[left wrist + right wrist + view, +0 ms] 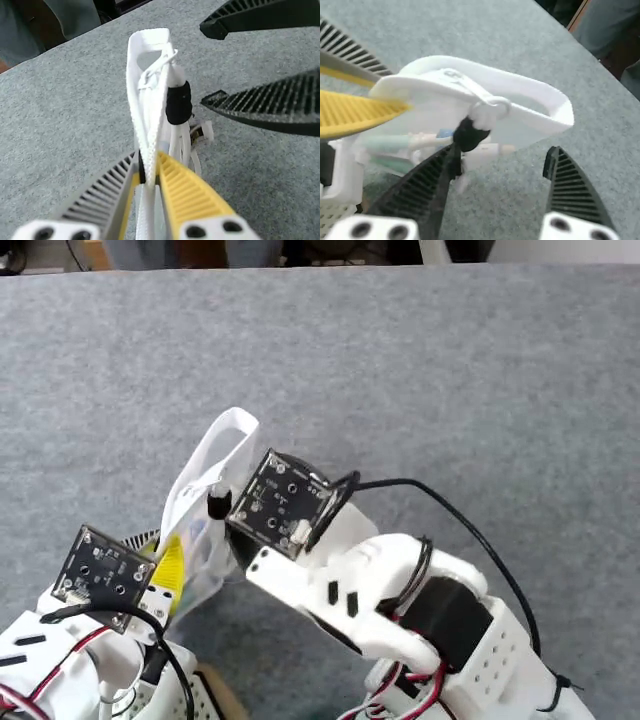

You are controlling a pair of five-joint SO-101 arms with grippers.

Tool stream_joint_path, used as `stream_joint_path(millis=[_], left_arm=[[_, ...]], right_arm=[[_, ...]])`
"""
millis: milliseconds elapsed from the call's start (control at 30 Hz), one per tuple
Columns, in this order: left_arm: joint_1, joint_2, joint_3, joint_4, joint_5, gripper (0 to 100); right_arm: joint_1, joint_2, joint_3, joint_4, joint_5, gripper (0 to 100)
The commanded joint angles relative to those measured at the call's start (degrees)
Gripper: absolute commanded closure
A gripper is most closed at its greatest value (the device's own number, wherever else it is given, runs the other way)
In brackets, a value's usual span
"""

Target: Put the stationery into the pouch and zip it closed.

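The white translucent pouch (205,490) stands on edge on the grey table. My left gripper (147,167), with one grey and one yellow finger (170,565), is shut on the pouch's (147,90) near end. Pens (420,142) show through the pouch wall (520,100). A black-and-white pull (468,134) hangs from the zip ring (496,106). My right gripper (502,155) is open beside the pouch, and one black finger (427,185) sits just under that pull. The same gripper (206,62) stands open by the pouch's side in the left wrist view.
Grey felt-like table (450,370) stretches away on all sides of the pouch. The right arm's white body and black cable (440,510) lie at the near right. A dark table edge (300,255) runs along the far side.
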Motion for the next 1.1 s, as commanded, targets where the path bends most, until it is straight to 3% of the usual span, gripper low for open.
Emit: stream_joint_path(millis=[0, 133, 400, 733, 1000, 1067], left_arm=[[-0.1, 2.4, 1.1, 0.6, 0.7, 97], [0.0, 2.5, 1.1, 0.6, 0.7, 97], [-0.1, 2.4, 1.0, 0.6, 0.7, 97], [-0.1, 2.5, 1.1, 0.6, 0.8, 97], [-0.2, 2.5, 1.1, 0.6, 0.8, 97], [-0.2, 2.5, 1.1, 0.6, 0.8, 97]], right_arm=[[-1.3, -0.7, -2.5, 1.3, 0.1, 71.1], [-1.5, -0.7, -2.2, 1.1, 0.1, 71.1], [-1.2, -0.1, 5.7, -11.5, 0.1, 71.1], [0.4, -0.1, 11.6, -18.6, 0.1, 71.6], [1.9, -0.1, 13.1, -22.3, 0.1, 96.6], [3.3, -0.1, 13.2, -24.0, 0.1, 98.2]])
